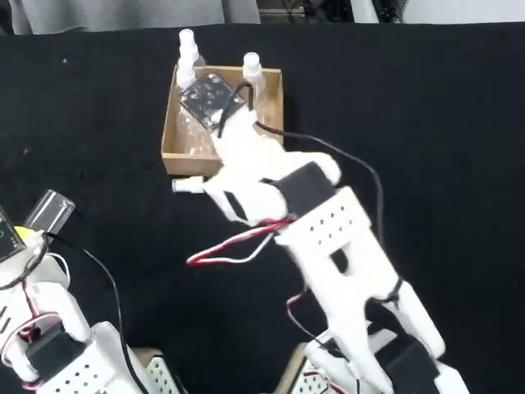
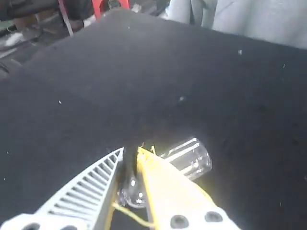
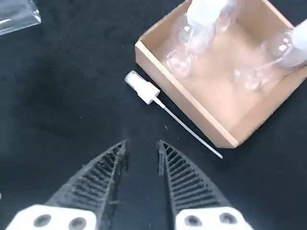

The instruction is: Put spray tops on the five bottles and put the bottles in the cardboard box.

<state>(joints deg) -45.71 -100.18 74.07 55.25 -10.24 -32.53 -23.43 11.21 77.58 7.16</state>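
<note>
The cardboard box (image 1: 171,154) sits at the table's far middle, with clear bottles (image 3: 194,40) capped by white spray tops (image 1: 251,63) standing in it. A loose spray top (image 3: 142,88) with a long thin tube lies on the black cloth just outside the box's near wall (image 3: 192,103). My right gripper (image 3: 141,146) hovers open a little short of that top, nothing between its black fingers. At the near left, my left gripper (image 2: 130,158) is shut on nothing above a clear topless bottle (image 2: 188,157), which also appears in the high view (image 1: 49,209).
The right arm (image 1: 328,238) with its red, white and black cables stretches across the middle of the table and covers part of the box. Black cloth lies open to the left and far right. A clear object (image 3: 14,17) lies beyond the right gripper.
</note>
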